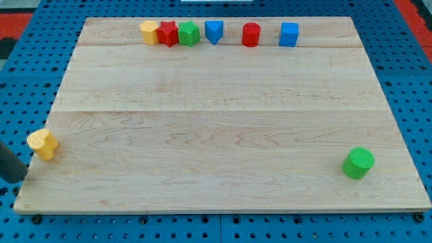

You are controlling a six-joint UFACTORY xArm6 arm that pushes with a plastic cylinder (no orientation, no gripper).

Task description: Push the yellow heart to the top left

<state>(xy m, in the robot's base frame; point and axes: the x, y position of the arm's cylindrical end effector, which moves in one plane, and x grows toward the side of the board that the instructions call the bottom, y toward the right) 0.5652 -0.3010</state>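
Observation:
The yellow heart [42,144] sits at the wooden board's [223,128] left edge, low in the view. My tip [21,179] is the lower end of a dark rod that enters from the view's left edge. It stands just below and left of the heart, off the board's left edge, with a small gap to the heart. The board's top left corner lies far above the heart.
A row of blocks lines the board's top edge: a yellow block [149,32], a red star-like block [167,33], a green block [189,33], a blue block [214,31], a red block [250,34] and a blue cube [289,34]. A green cylinder [358,163] stands at the bottom right.

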